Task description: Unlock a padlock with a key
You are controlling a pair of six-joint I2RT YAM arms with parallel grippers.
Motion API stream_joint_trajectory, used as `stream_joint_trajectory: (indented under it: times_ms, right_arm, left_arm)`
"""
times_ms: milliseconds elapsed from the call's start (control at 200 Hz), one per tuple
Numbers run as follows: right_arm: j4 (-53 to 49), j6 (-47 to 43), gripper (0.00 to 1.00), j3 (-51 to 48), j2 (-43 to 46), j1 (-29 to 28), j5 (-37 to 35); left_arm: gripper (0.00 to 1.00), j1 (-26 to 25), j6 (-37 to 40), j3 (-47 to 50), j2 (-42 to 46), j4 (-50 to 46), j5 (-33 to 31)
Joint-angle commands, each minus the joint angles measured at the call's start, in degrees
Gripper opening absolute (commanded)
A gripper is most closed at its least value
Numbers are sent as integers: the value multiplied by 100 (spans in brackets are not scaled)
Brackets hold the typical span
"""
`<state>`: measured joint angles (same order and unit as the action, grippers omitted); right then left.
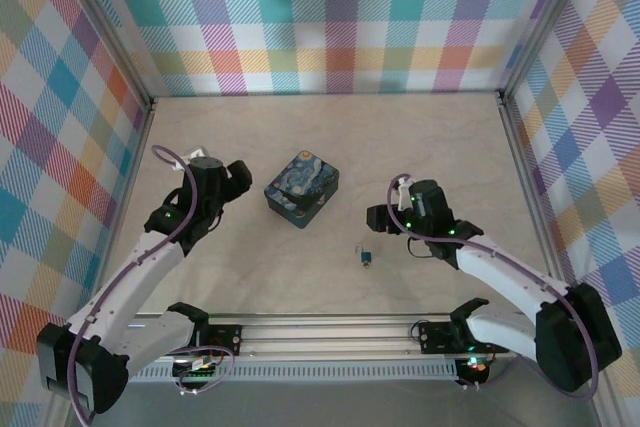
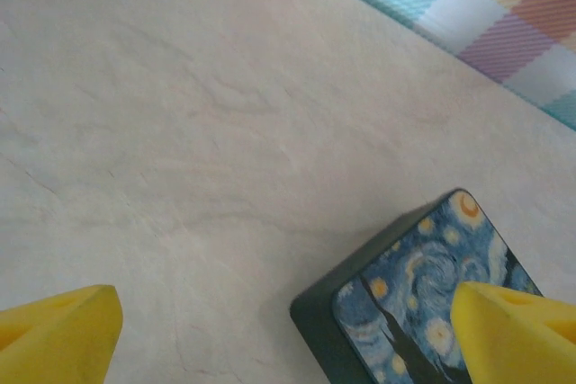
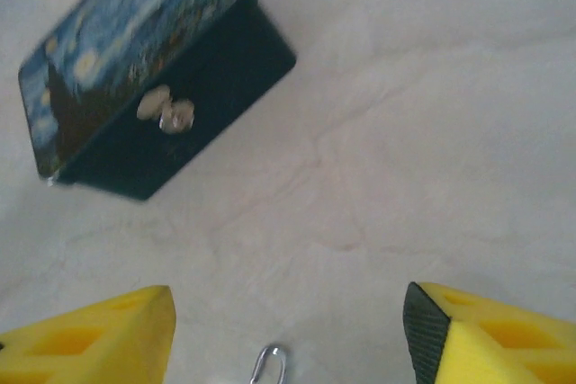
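The padlock (image 1: pixel 367 257) is a tiny blue-grey lock lying on the table in front of the box. Its thin silver shackle (image 3: pixel 270 366) peeks in at the bottom edge of the right wrist view. A dark speck (image 1: pixel 358 247) touching the lock may be the key; I cannot tell for sure. My right gripper (image 1: pixel 376 219) (image 3: pixel 288 339) hangs open just behind and to the right of the lock, with nothing between its yellow fingers (image 3: pixel 99 339). My left gripper (image 1: pixel 240 179) (image 2: pixel 288 339) is open beside the box's left side, holding nothing.
The dark-blue swirly-print box (image 1: pixel 301 189) (image 2: pixel 414 303) (image 3: pixel 135 60) stands mid-table between the two grippers, with a small metal clasp (image 3: pixel 167 112) on its front face. Plaid walls (image 1: pixel 330 17) enclose the beige table on three sides.
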<state>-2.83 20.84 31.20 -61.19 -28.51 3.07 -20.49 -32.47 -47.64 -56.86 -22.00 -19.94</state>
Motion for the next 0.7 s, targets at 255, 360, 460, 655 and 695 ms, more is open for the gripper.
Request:
stream_joint_trajectory:
  times_ms: [255,360,460,655,695]
  right_arm:
    - [918,-1128,100,-294,657,809,-1636]
    - [1355,-1313,100,-477,486,1179,-1768]
    - [1780,-1476,100,-602,189,1492,-1848]
    - [2833,-1981,100,-838,-388,1861,-1641]
    - [3098,-2004,100,-905,-532,1943,-1564]
  left_arm:
    - [100,89,1252,528,175,1317,-1937]
    - [100,132,1664,942,18,2078,-2513]
    - [100,216,1990,1249,-123,2548,-2759]
    - [100,368,2399,1652,-499,3139,-2554]
    - [100,387,2534,1708,-590,3269,-2426]
